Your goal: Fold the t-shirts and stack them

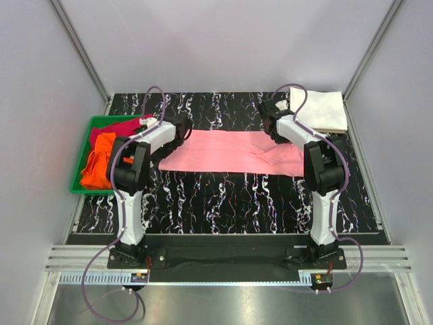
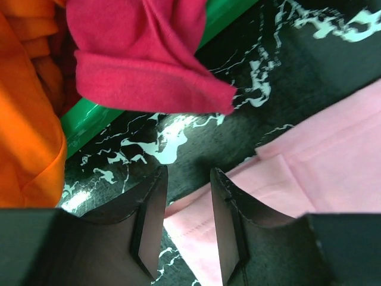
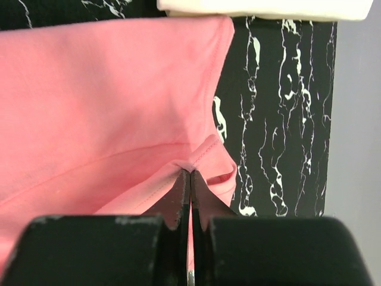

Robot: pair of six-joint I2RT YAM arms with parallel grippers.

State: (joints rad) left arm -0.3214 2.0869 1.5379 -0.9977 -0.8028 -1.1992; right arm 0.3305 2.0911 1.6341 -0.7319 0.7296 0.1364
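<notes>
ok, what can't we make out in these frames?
Top view: pink t-shirt right end, hidden under the right arm.
Top view: left jaws, covered by their own wrist; whether they touch anything is unclear.
Left wrist: orange t-shirt and magenta-red t-shirt, cut off by frame edges.
Right wrist: white t-shirt, only a strip at the top edge.

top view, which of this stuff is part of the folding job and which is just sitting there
Part of the job:
- pink t-shirt, spread out mid-table
- white t-shirt, folded at the far right corner
- orange t-shirt, in the tray
- magenta-red t-shirt, in the tray

Just there:
- green tray
- table
</notes>
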